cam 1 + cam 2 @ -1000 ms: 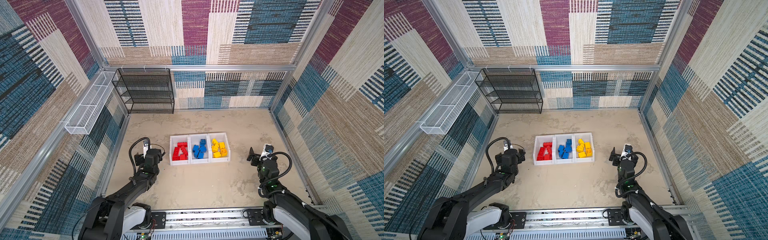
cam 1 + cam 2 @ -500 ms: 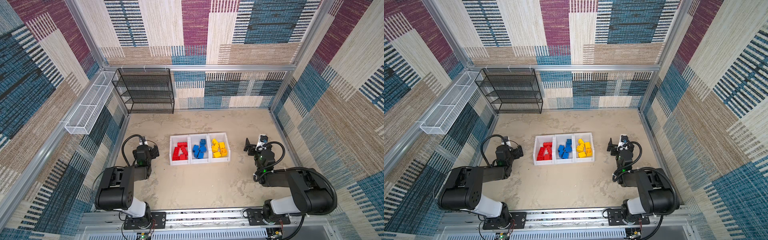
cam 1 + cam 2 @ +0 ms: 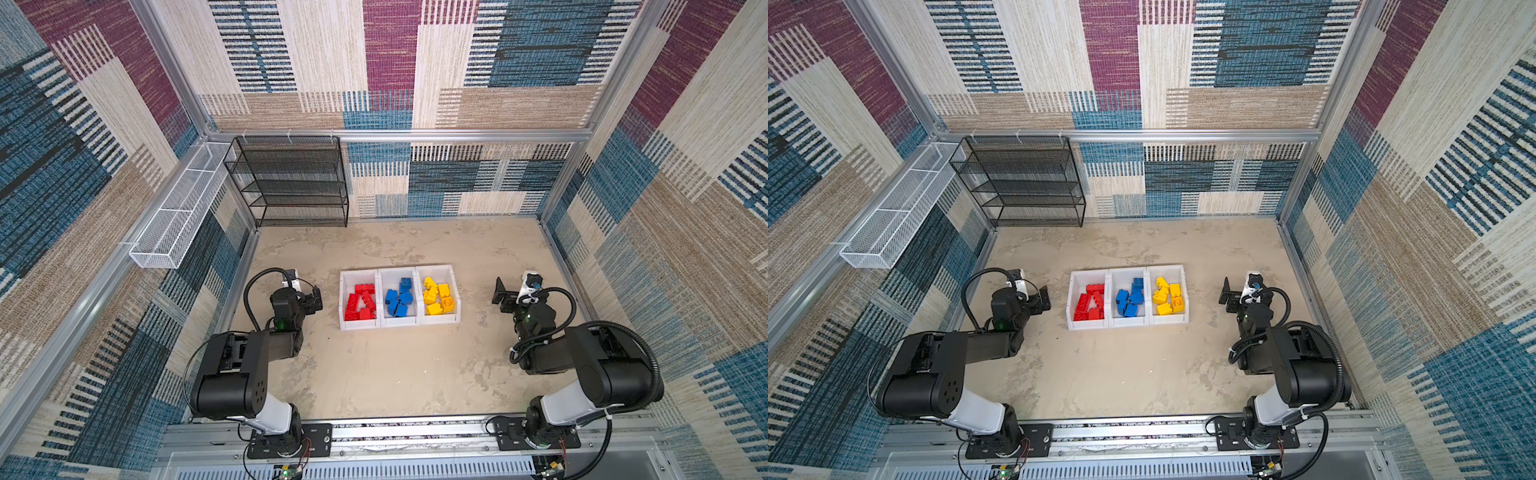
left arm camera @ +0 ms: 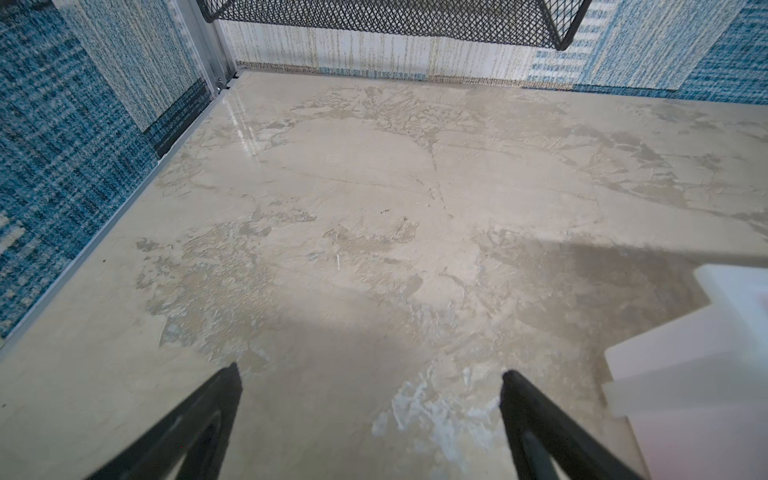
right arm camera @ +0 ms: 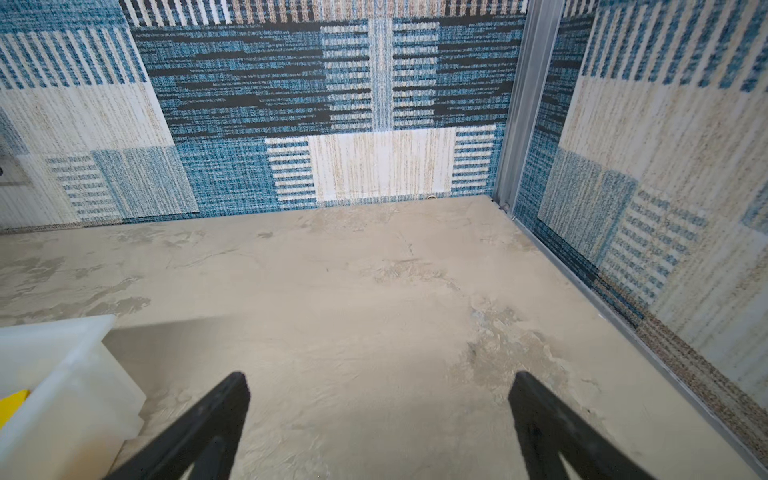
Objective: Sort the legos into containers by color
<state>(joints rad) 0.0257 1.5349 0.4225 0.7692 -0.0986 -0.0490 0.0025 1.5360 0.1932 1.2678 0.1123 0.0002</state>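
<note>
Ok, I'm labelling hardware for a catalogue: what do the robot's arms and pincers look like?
The left arm and right arm are chunky matte black, each with a white segment near its base and a black cable looping over the wrist. The left pincer and right pincer each have two slim, tapered black fingers.

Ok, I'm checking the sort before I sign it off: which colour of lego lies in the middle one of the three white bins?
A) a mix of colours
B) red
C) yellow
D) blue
D: in a top view the middle bin holds only blue legos, while the red legos and yellow legos lie in its neighbours.
</note>
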